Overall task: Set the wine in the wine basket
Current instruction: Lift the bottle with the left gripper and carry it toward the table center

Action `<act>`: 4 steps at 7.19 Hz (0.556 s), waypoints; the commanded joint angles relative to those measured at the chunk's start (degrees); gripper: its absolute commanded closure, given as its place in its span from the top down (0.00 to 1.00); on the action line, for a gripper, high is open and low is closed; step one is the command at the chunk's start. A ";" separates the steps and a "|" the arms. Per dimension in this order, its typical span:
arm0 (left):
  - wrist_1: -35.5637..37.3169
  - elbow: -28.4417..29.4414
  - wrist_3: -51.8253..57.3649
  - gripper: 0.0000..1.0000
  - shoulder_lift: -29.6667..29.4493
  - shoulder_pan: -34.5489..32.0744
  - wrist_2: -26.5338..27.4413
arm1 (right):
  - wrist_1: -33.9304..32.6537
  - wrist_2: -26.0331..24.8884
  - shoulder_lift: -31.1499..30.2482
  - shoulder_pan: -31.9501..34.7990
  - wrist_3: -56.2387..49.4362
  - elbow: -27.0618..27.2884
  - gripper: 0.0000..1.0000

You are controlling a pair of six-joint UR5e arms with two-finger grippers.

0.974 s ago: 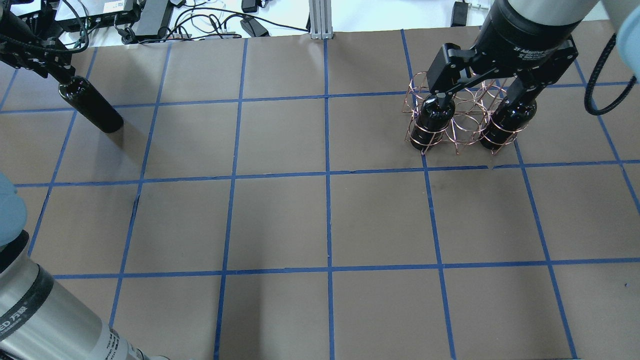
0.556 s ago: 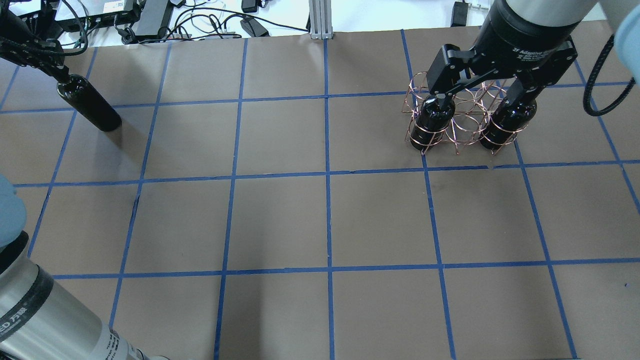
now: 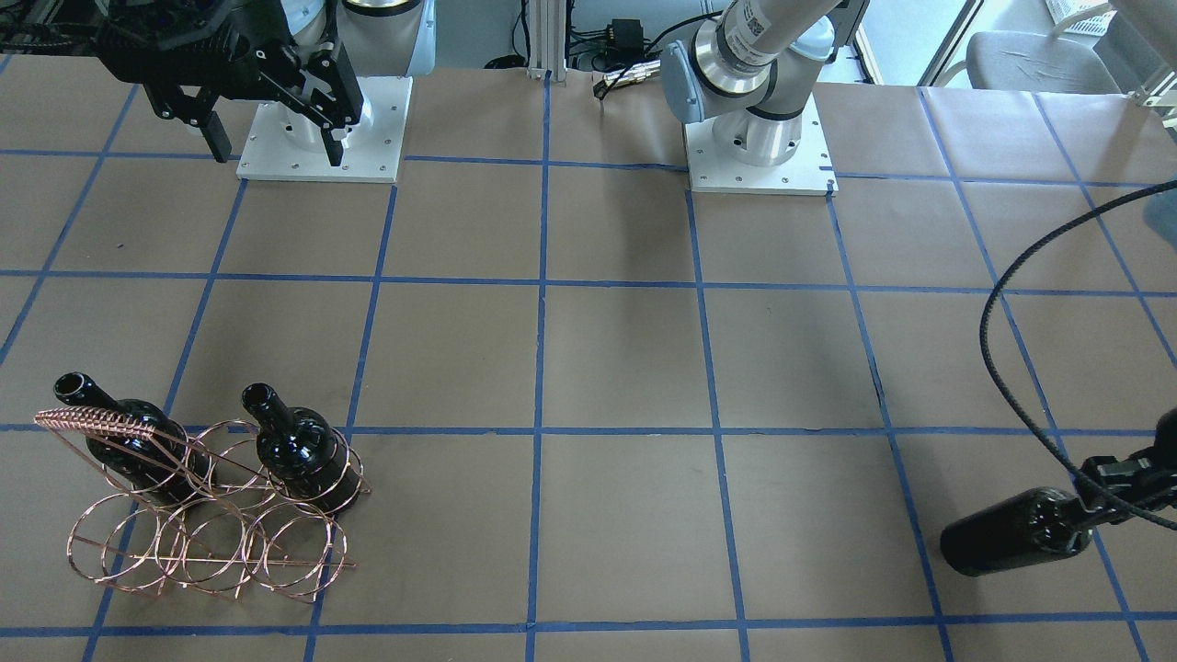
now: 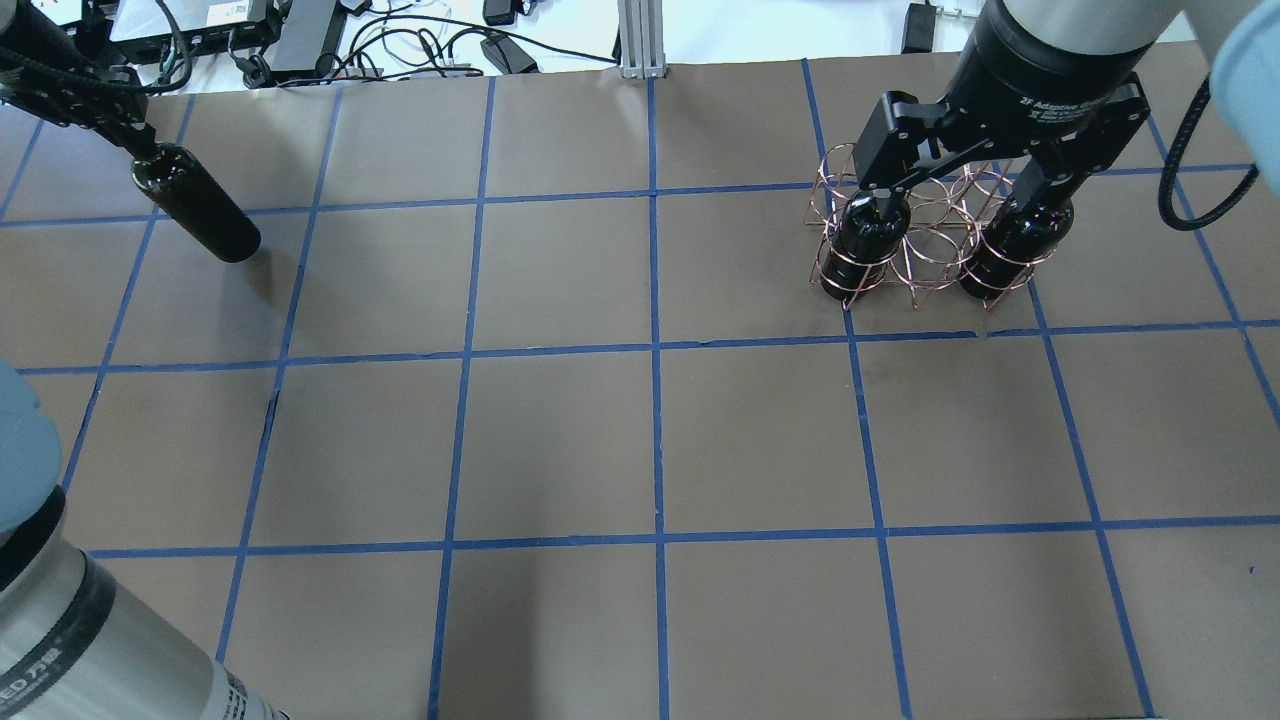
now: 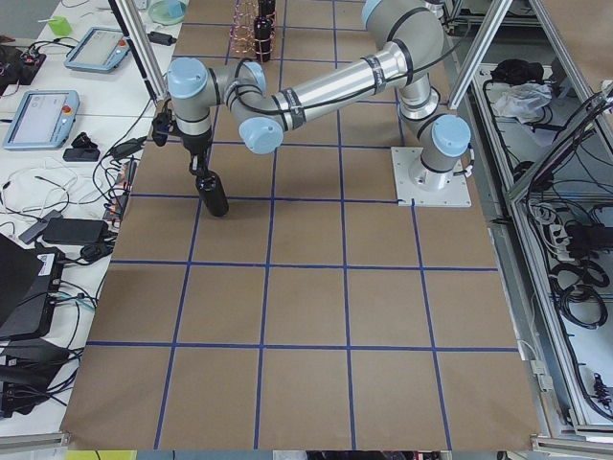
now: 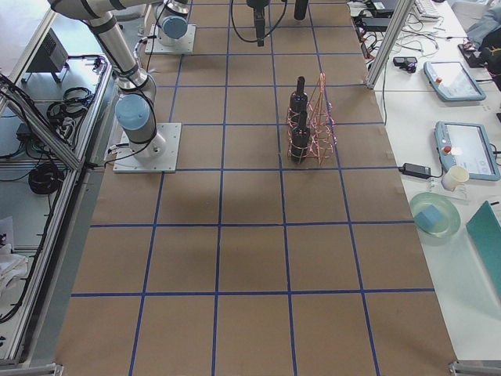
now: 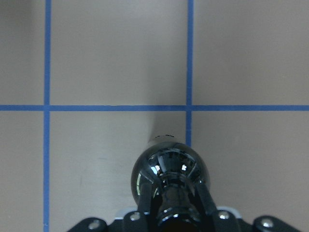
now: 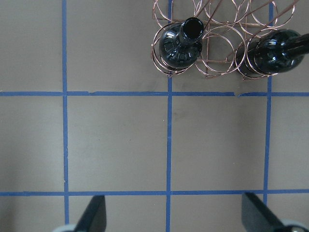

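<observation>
— Two arms; how did each sit?
— Left arm [image 5: 316, 84] stretched out to the far left part of the table [image 4: 560, 440], wrist pointing straight down. Right arm [image 4: 1060, 40] was held high, on the robot's side of the wine basket [image 3: 210, 542].
— And the wine [image 4: 200, 210]?
— Upright under the left jaws, which pinched its neck. It was well apart from the basket, towards the table's other end. Whether its base touched the table, I couldn't tell.
— The right jaws?
— Spread wide, holding nothing.
— Anything else around?
— Two other bottles [image 3: 296, 449] stood in the basket's robot-side row, one ring between them. Cables [image 4: 420, 40] and tablets [image 5: 38, 115] lay beyond the table's edge.
</observation>
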 commanded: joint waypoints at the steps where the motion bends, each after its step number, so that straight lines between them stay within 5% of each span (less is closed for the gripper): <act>1: -0.15 -5.97 -13.69 0.00 5.01 -8.35 -0.18 | -0.30 -0.17 0.84 0.00 0.01 0.01 1.00; 4: 0.37 -11.60 -24.54 0.00 9.06 -20.21 0.08 | 0.14 -0.17 0.84 -0.09 0.27 0.19 1.00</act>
